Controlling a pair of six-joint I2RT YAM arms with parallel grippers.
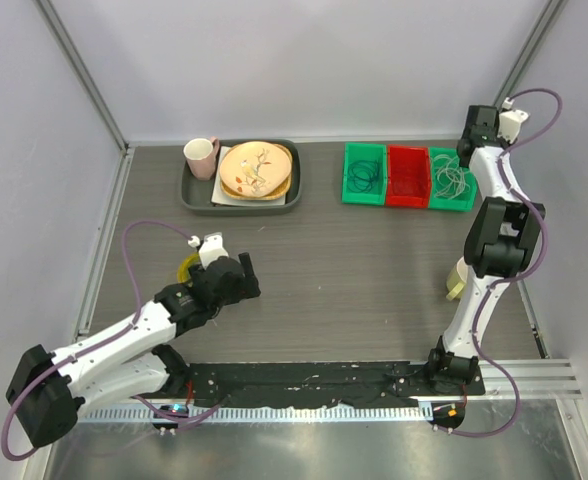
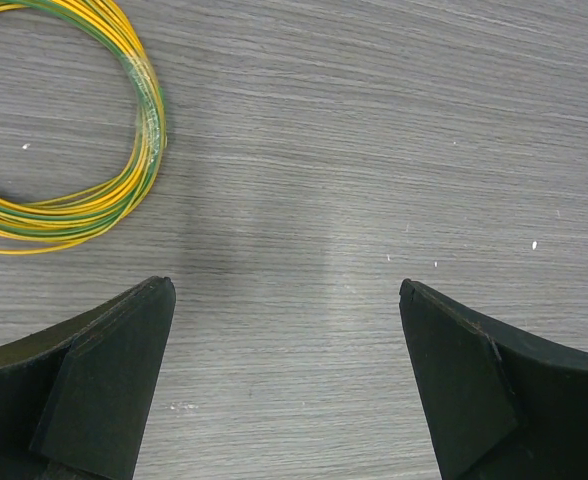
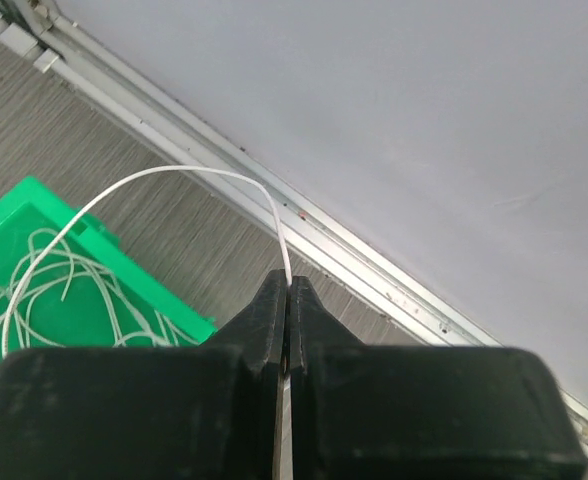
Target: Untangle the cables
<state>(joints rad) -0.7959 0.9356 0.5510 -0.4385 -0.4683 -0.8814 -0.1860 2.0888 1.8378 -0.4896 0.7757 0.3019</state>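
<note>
My right gripper (image 1: 465, 156) (image 3: 287, 283) is shut on one thin white cable (image 3: 174, 175). The cable arcs up from the fingertips and down into the right green bin (image 1: 452, 200) (image 3: 94, 235), where several loose white cables (image 1: 454, 180) (image 3: 54, 290) lie. The left green bin (image 1: 365, 195) holds dark cables (image 1: 364, 175). A red bin (image 1: 407, 178) stands between them; it looks empty. My left gripper (image 1: 242, 280) (image 2: 285, 287) is open and empty, low over bare table, right of the yellow-green wire ring (image 1: 185, 270) (image 2: 124, 190).
A dark tray (image 1: 189, 195) at the back left holds a pink mug (image 1: 201, 157) and stacked plates (image 1: 256, 170). A pale roll-like object (image 1: 456, 281) sits beside the right arm. A black mat (image 1: 304, 383) runs along the near edge. Walls close in the back and right.
</note>
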